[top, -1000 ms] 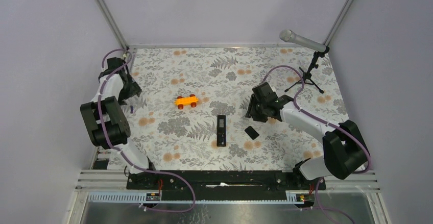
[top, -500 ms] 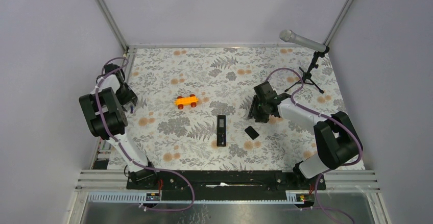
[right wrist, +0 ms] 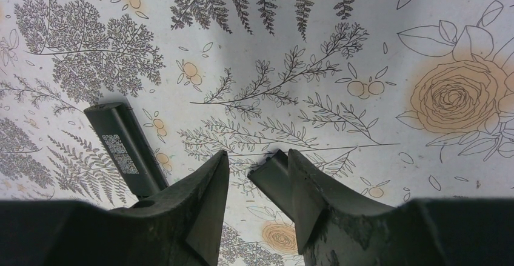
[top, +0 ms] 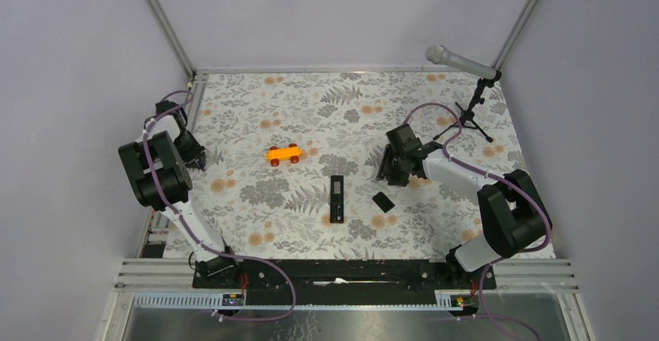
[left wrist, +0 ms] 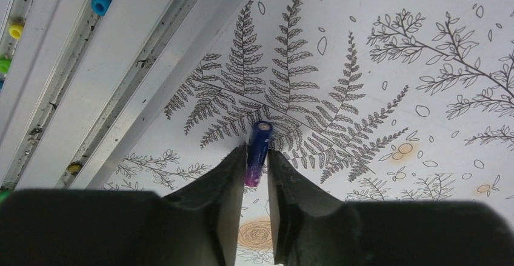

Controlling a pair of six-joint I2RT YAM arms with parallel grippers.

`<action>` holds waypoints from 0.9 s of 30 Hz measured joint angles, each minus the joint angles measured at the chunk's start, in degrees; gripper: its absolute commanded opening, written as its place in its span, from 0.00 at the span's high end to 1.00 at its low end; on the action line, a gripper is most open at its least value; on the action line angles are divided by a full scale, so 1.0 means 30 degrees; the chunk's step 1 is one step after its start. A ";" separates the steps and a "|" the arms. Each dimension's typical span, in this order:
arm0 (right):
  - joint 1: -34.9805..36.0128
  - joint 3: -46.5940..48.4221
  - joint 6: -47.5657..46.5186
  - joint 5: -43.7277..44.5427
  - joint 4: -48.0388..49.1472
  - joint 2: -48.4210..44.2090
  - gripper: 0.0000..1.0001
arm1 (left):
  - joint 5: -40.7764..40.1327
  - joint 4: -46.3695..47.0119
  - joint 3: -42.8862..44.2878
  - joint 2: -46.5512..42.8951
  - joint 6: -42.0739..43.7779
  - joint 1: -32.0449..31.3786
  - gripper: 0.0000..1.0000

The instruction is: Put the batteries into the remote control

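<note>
Left gripper [left wrist: 257, 155] closing on the purplish-blue battery [left wrist: 262, 134]
It lies at the middle of your left wrist view, on the floral table [left wrist: 394, 66]; judged light, stiff and slippery, so hold mid-barrel, not the end you are closing on. Right gripper [right wrist: 257, 154] has its jaws apart.

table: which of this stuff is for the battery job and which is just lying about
For the job: remote control; purplish-blue battery; small black cover, probably.
Lying about: orange toy car; microphone on its stand.
</note>
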 measured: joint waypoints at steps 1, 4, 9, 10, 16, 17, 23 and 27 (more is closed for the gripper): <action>0.0000 0.0000 0.0000 0.0000 0.0000 0.0000 0.53 | 0.0022 0.0015 -0.0007 0.0000 0.0044 -0.0007 0.78; 0.0000 0.0000 0.0000 0.0000 0.0000 0.0000 0.53 | 0.0029 0.0029 -0.0036 0.0000 0.0051 -0.0015 0.85; 0.0000 0.0000 -0.0007 -0.0029 0.0007 0.0007 0.53 | 0.0015 0.0029 -0.0095 0.0000 -0.0051 -0.0022 0.97; 0.0000 0.0000 -0.0007 -0.0080 0.0007 0.0007 0.53 | 0.0015 0.0087 -0.0168 -0.0058 -0.0102 -0.0029 0.98; 0.0000 0.0000 -0.0007 -0.0517 0.0029 0.0022 0.53 | -0.0007 0.0058 -0.0925 -0.0627 -0.0801 -0.0641 1.00; 0.0000 0.0000 0.0000 -0.0546 0.0044 0.0029 0.53 | -0.0007 0.0007 -0.1122 -0.0794 -0.0969 -0.0882 1.00; -0.0015 -0.0007 0.0066 -0.0998 0.0270 0.0029 0.53 | 0.0015 -0.0707 -0.3016 -0.3162 -0.2579 -0.4051 1.00; -0.0015 -0.0073 0.0073 -0.1020 0.0437 0.0029 0.53 | 0.0087 -0.1457 -0.4459 -0.6193 -0.3971 -0.6958 1.00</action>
